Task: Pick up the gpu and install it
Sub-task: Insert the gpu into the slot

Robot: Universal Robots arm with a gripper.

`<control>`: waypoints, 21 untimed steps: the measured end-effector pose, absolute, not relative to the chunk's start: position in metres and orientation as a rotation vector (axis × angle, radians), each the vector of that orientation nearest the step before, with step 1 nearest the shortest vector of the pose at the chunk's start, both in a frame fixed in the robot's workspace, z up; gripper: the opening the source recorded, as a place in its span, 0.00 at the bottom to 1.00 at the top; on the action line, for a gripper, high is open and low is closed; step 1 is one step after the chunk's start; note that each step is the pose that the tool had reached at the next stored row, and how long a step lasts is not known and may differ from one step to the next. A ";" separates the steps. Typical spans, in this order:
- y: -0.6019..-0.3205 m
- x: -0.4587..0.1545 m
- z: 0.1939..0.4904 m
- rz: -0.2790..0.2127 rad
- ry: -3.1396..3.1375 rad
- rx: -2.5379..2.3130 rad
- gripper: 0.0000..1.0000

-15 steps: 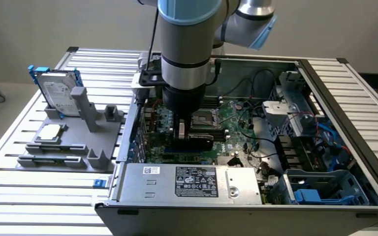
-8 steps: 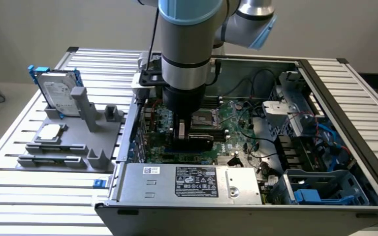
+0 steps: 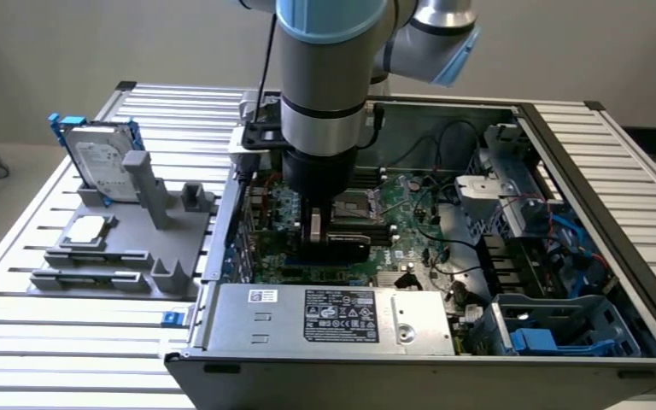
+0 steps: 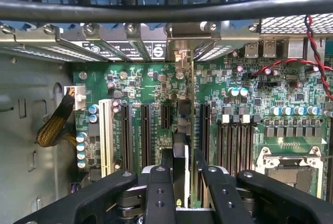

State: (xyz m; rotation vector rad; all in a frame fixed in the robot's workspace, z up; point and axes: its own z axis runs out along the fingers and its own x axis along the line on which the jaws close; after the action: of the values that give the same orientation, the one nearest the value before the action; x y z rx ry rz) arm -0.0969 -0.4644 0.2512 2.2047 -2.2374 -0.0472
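One open computer case sits on the slatted metal surface, its green motherboard exposed. Inside it, the arm reaches straight down, and the end effector is clenched on the gpu, a thin dark card held on edge over the expansion slots, its silver bracket toward the rear wall. On the exterior view's left, a grey holder carries a hard drive and a small CPU chip.
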 end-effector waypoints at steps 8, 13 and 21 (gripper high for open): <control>-0.464 -0.097 0.252 0.008 -2.262 2.229 0.26; -0.464 -0.097 0.252 0.008 -2.262 2.229 0.26; -0.464 -0.097 0.252 0.008 -2.262 2.229 0.26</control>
State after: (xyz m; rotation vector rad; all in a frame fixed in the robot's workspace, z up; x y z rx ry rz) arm -0.0969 -0.4644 0.2519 2.2293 -2.2623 0.0084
